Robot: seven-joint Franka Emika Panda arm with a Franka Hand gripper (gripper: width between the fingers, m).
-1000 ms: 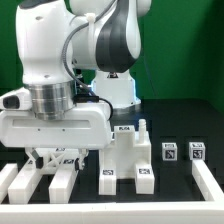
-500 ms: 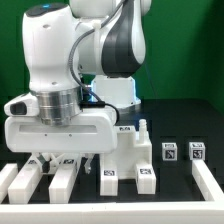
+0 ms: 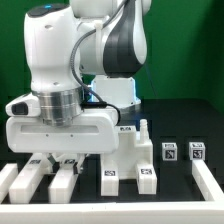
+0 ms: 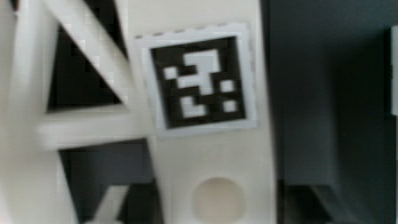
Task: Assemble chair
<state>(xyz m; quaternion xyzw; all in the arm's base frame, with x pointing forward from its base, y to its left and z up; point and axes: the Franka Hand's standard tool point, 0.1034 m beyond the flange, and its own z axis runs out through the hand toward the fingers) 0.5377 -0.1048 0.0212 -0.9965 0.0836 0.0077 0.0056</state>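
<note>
The chair lies in pieces on the black desk [image 3: 185, 125]. One piece, a white frame of two long bars joined by crosspieces, rests at the near edge toward the exterior view's left, running from near to far. My gripper [image 3: 62, 161] sits low right over its far end, fingers reaching down at one bar. I cannot tell whether they are pressing on it or standing free.

The frame's second bar [image 3: 22, 182] lies just beside the first, further to the exterior view's left. My wrist view is filled by a white slab [image 4: 187, 170] bearing a tag [image 4: 199, 85], with a rounded hole [image 4: 217, 197] further along it.

Toward the exterior view's right stands a stepped block [image 3: 130, 155] with tags. Past it are two small tagged cubes [image 3: 170, 152] [image 3: 197, 152], well apart from my gripper.
</note>
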